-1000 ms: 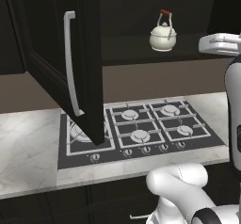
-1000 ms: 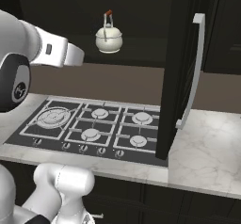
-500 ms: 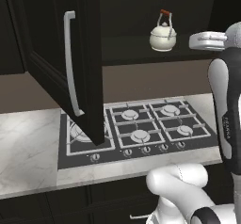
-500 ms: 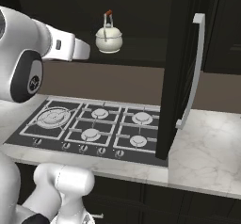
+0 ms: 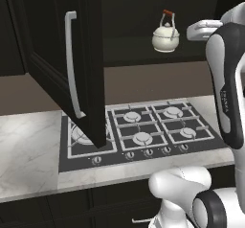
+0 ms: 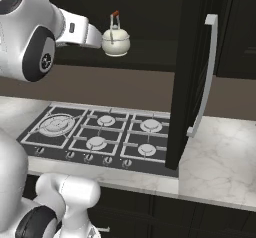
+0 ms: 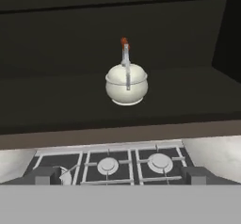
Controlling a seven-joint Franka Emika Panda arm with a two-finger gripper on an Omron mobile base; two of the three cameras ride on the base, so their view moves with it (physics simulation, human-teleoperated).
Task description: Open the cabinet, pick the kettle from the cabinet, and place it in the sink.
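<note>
One of three steps: done, by the look of it; the other two left.
Cabinet [image 5: 86,54]: door swung wide open over the hob [image 5: 143,131]; long silver bar handle [image 5: 71,64] facing out; dark shelf inside exposed.
Kettle [image 5: 165,36]: upright on the cabinet shelf, above the back of the hob; cream body, wire handle arched up, reddish bar on top; untouched.
Kettle, hand view [image 7: 126,83]: dead centre, handle edge-on, well beyond the tips.
Gripper [image 7: 120,175]: two dark tips wide apart at the bottom of the hand view, nothing between them; aimed at the kettle, short of the shelf edge.
Arm: wrist raised to shelf height; in the right base view its white end just beside the kettle [image 6: 116,41], contact not evident.
Sink: place not to be told from here.
Table [image 5: 28,150]: white marble either side of the hob.
Done: opening.
Left: reach in, close on the kettle, lift it out, carry to the sink, set down.
Progress, as a judgement: early, roughly a third; pick stage at approach.
</note>
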